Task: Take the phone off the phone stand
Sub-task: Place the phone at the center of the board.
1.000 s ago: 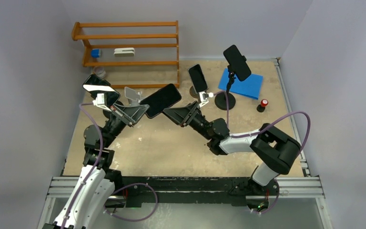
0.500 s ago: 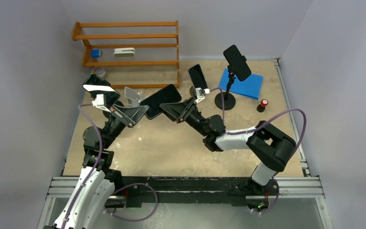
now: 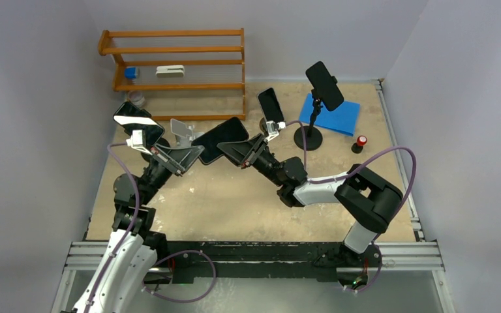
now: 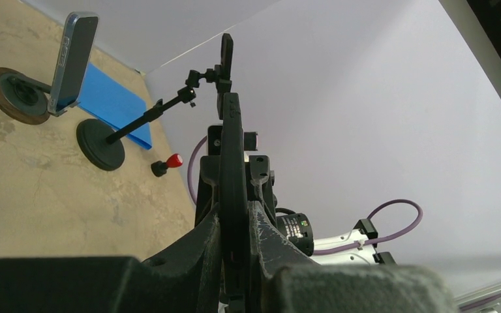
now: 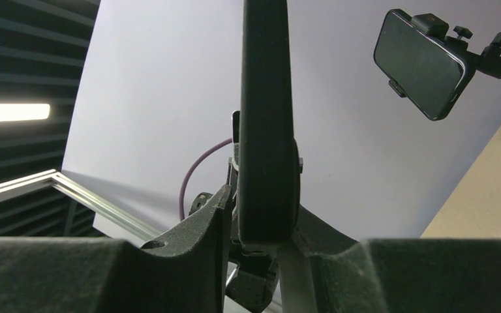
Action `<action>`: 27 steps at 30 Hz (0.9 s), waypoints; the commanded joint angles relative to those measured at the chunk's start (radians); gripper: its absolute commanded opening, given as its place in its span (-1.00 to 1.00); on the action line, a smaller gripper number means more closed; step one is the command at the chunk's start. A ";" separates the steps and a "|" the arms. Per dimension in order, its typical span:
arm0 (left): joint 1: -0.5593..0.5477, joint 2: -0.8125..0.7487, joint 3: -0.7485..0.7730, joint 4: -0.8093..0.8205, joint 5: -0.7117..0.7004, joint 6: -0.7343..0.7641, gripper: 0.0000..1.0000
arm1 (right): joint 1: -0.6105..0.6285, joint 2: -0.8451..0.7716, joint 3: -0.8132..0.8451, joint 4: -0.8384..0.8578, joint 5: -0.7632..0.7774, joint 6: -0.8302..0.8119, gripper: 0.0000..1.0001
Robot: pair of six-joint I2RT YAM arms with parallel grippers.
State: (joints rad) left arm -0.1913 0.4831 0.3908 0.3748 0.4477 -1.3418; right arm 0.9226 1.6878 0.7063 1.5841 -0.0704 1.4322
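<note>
Left tool (image 3: pixel 194 151) clamps phone (image 3: pixel 220 138); right tool (image 3: pixel 240 151) narrow round opposite end, grip unclear. Confirm right hold before you release left.

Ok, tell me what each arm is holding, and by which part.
Both hold the one black phone: the left fingers clamp its left end, the right fingers appear to grip its right end.

Wooden rack (image 3: pixel 177 32) at far left of the table (image 3: pixel 235 202), against the back wall. On its middle shelf: small blue block (image 3: pixel 131 72), left end; white flat item (image 3: pixel 170 70), near centre. Clear jar (image 3: pixel 136 99) by the rack's left foot. Blue mat (image 3: pixel 342 119) far right; red-capped piece (image 3: pixel 361 141) just beside its near corner.
</note>
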 commanded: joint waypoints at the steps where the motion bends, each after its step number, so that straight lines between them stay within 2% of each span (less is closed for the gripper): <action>1: -0.005 -0.023 0.033 0.090 -0.010 0.003 -1.00 | 0.003 -0.022 0.041 0.115 -0.004 -0.001 -0.41; 3: -0.005 -0.027 0.034 0.085 -0.008 0.005 -1.00 | 0.003 -0.018 0.044 0.118 -0.007 -0.004 -0.53; 7: -0.007 -0.028 0.048 0.065 0.001 0.024 -1.00 | 0.002 -0.016 0.041 0.132 -0.020 -0.007 -1.00; 10: -0.011 -0.029 0.073 0.015 0.000 0.050 -0.98 | 0.002 -0.025 0.031 0.136 -0.022 -0.015 -1.00; 13: -0.013 -0.033 0.096 -0.031 -0.002 0.083 -0.74 | 0.002 -0.050 0.021 0.116 -0.016 -0.043 -1.00; 16: -0.013 -0.039 0.119 -0.079 -0.014 0.107 -0.42 | 0.001 -0.077 0.011 0.084 -0.012 -0.072 -1.00; 19: -0.014 -0.045 0.143 -0.149 -0.040 0.118 -0.20 | 0.003 -0.107 0.002 0.049 -0.012 -0.100 -1.00; 24: -0.014 -0.052 0.189 -0.258 -0.073 0.167 0.02 | 0.002 -0.166 -0.022 -0.025 -0.011 -0.160 -1.00; 27: -0.014 -0.063 0.243 -0.383 -0.124 0.236 0.14 | 0.000 -0.227 -0.039 -0.125 -0.018 -0.233 -1.00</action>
State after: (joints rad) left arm -0.1997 0.4377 0.5430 0.1364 0.3920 -1.2087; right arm 0.9226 1.5654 0.6727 1.4822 -0.0814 1.3071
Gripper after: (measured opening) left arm 0.536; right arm 0.147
